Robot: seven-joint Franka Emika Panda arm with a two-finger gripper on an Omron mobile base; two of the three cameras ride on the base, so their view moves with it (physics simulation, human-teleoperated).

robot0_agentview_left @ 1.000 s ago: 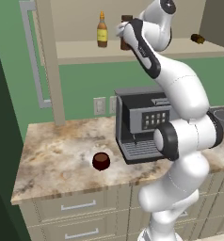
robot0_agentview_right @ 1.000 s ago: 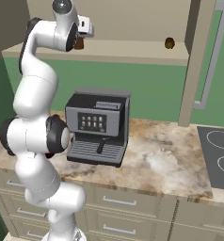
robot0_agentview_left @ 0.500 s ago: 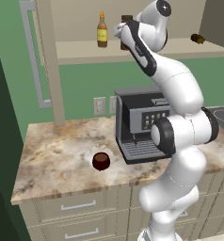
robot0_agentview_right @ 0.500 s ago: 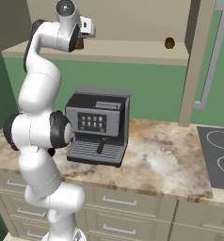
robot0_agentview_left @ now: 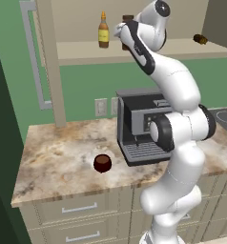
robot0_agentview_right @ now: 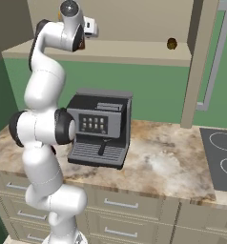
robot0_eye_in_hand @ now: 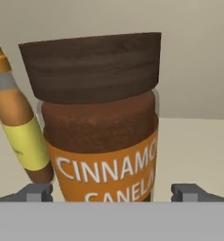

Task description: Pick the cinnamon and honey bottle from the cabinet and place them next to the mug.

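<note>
The cinnamon [robot0_eye_in_hand: 102,127], a dark brown jar with a dark cap and an orange band, stands upright on the cabinet shelf [robot0_agentview_left: 182,47]. My gripper [robot0_eye_in_hand: 112,192] is open, one fingertip on each side of the jar's lower part with gaps showing. In the left base view the hand [robot0_agentview_left: 127,34] is up at the shelf, covering most of the jar [robot0_agentview_left: 128,19]. The honey bottle [robot0_agentview_left: 103,31] stands just left of the jar and appears tilted in the hand view [robot0_eye_in_hand: 17,122]. The mug [robot0_agentview_left: 102,163] sits on the counter below, left of the coffee machine.
A black coffee machine [robot0_agentview_left: 139,124] stands on the marble counter [robot0_agentview_left: 58,162] under my arm. A small dark round object [robot0_agentview_right: 171,44] lies further along the shelf. The cabinet's grey bar handle [robot0_agentview_left: 34,57] hangs on the open door. A cooktop [robot0_agentview_right: 222,152] is at the counter's right.
My hand has moved in toward the shelf and closer to the cinnamon jar. The bottle, the jar and the mug have stayed where they were.
</note>
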